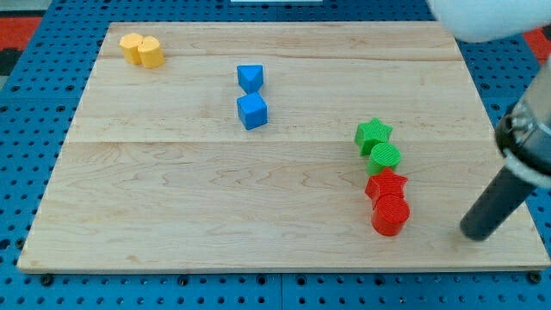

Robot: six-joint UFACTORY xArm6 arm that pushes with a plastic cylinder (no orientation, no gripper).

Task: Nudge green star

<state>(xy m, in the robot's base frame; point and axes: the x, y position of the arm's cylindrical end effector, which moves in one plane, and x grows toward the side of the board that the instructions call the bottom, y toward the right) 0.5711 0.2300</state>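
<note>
The green star lies on the wooden board at the view's right, touching a green cylinder just below it. Below those sit a red star and a red cylinder, all in one close column. My tip rests on the board near the lower right corner, to the right of the red cylinder and apart from it. It is well below and to the right of the green star.
Two blue blocks, a faceted one and a cube, stand at the upper middle. Two yellow blocks sit together at the upper left corner. The board's right edge runs close to my rod.
</note>
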